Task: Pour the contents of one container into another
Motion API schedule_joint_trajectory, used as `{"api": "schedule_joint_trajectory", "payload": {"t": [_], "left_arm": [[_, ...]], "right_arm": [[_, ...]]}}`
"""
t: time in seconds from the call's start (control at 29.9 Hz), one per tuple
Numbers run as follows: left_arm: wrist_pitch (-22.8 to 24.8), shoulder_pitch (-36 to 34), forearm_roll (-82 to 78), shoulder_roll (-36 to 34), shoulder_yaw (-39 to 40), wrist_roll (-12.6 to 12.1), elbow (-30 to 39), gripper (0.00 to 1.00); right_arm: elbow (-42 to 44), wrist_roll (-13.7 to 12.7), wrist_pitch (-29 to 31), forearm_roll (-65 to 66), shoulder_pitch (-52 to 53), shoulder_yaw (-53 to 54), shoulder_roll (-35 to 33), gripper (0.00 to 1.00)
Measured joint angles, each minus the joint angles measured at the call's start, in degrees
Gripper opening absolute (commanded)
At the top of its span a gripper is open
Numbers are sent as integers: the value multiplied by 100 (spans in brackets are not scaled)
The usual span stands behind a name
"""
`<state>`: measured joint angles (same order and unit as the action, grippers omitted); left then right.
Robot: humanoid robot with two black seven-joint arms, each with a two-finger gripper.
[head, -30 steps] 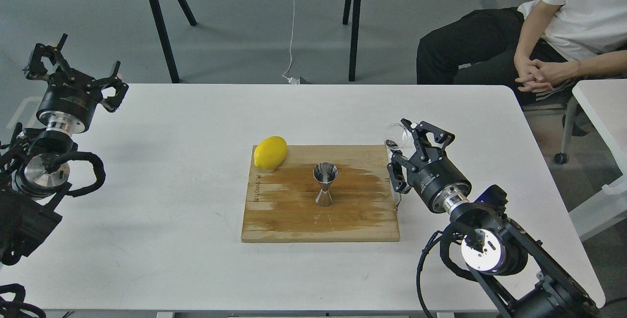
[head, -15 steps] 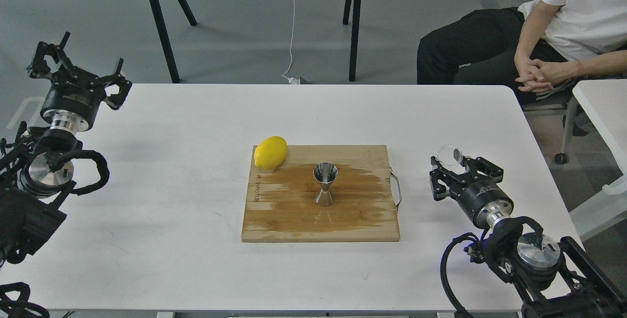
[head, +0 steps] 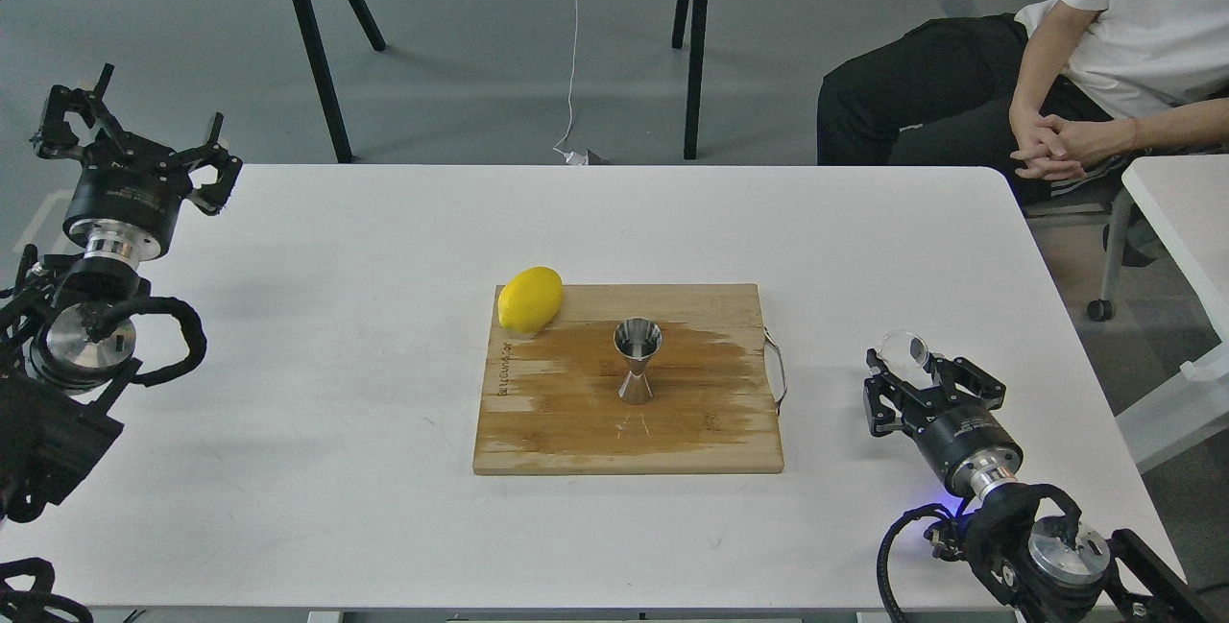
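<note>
The clear glass cup [head: 904, 347] sits between the fingers of my right gripper [head: 924, 371], which is shut on it low over the table, right of the board. It is well apart from the shiny steel jigger [head: 637, 360], which stands upright in the middle of the wooden cutting board [head: 566, 436]. I cannot tell whether anything is inside the cup. My left gripper [head: 134, 138] hovers open and holds nothing at the table's far left edge.
A yellow lemon [head: 529, 299] rests on the board's far left corner. The board has a metal handle [head: 778, 371] on its right side. A seated person [head: 1075, 76] is beyond the table's far right corner, beside another white table [head: 1186, 210].
My right gripper carried the glass cup from the board's far right corner rightward and toward me, down near the table. The left gripper shifted slightly left.
</note>
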<state>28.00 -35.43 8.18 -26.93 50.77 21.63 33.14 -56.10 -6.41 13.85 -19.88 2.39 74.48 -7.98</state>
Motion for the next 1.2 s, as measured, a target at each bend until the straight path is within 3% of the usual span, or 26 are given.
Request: {"api": "schedule_joint_trajectory", "payload": {"t": [0.7,0.87,0.94,1.2], "left_arm": [[0,-77,-9,-86,-6,-44,-27,100],[0,-77,-10,-97,-4,-29,-27,100],[0,-78,-9,-106,1,-20,-27,100],[0,-77,-4,-193,9,-10,-15,100]], "right_arm": [[37,7,22,-8,-5,76,-2,62],[1,7,22,-11,-36,73,-6,80],[-33,8,25,-18,-49,73,-26,99],[-434,74,537,-11,-205,71,-358,99]]}}
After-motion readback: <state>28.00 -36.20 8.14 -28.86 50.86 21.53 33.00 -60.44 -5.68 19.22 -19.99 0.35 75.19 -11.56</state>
